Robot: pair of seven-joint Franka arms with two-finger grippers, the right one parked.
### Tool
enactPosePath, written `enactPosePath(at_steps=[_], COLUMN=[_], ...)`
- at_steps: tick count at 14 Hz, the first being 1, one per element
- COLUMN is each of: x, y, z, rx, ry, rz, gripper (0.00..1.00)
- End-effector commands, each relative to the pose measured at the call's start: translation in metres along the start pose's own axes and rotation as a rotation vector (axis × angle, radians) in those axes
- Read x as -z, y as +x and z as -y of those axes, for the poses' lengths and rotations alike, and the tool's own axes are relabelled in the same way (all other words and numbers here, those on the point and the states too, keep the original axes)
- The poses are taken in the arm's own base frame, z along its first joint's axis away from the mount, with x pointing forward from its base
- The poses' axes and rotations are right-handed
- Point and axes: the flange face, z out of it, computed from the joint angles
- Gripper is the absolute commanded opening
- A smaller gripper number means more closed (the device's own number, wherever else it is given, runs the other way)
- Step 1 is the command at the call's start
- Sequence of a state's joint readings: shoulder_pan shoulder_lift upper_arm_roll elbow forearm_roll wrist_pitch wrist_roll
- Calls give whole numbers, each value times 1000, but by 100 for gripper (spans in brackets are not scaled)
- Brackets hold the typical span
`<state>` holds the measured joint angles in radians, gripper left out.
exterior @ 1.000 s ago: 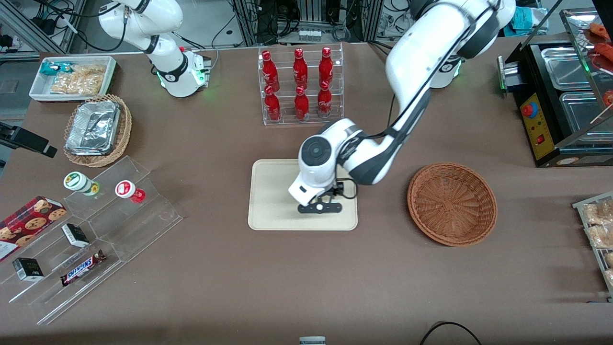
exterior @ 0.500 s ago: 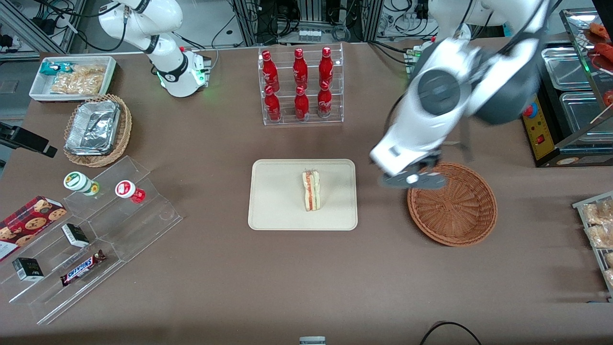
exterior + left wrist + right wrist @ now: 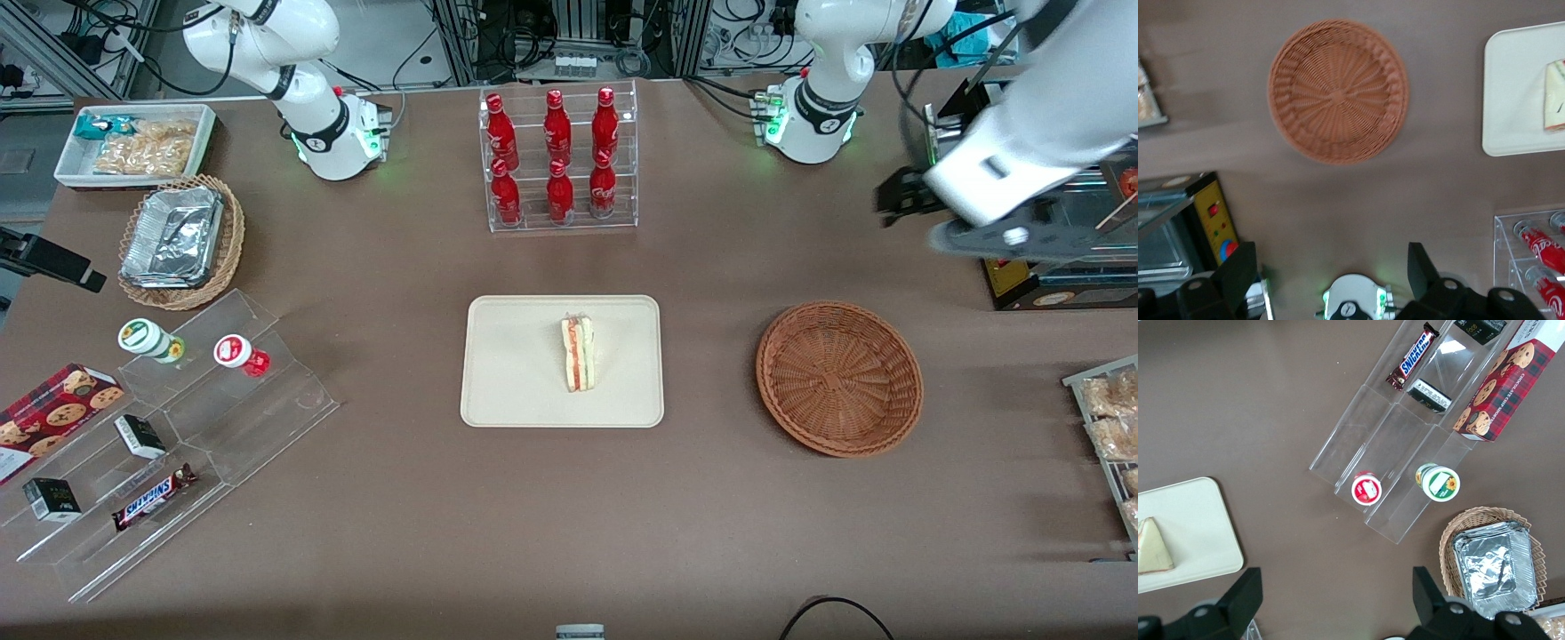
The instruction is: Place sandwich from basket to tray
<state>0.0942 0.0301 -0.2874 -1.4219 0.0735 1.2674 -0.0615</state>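
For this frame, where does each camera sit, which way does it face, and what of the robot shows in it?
Front view: high above the table, facing both arm bases; the left pincer hangs raised at the working arm's end.
Left wrist view: looks straight down on the basket, with open pincer fingers showing.
Right wrist view: looks down on the snack shelf, its own fingers showing.
Shared by all three: the sandwich on the tray.
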Motion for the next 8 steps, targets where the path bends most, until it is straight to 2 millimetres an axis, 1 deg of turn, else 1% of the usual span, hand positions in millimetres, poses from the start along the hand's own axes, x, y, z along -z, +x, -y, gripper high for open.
enactPosePath(at_steps=[1, 3, 5, 8], x=[8, 4, -1, -7], y=[-6, -2, -17, -13], z=[0, -7, -6, -6], rx=[-3, -11, 10, 11], ry=[-18, -19, 1, -2], rz=[17, -3, 25, 32], gripper=[100, 100, 100, 100])
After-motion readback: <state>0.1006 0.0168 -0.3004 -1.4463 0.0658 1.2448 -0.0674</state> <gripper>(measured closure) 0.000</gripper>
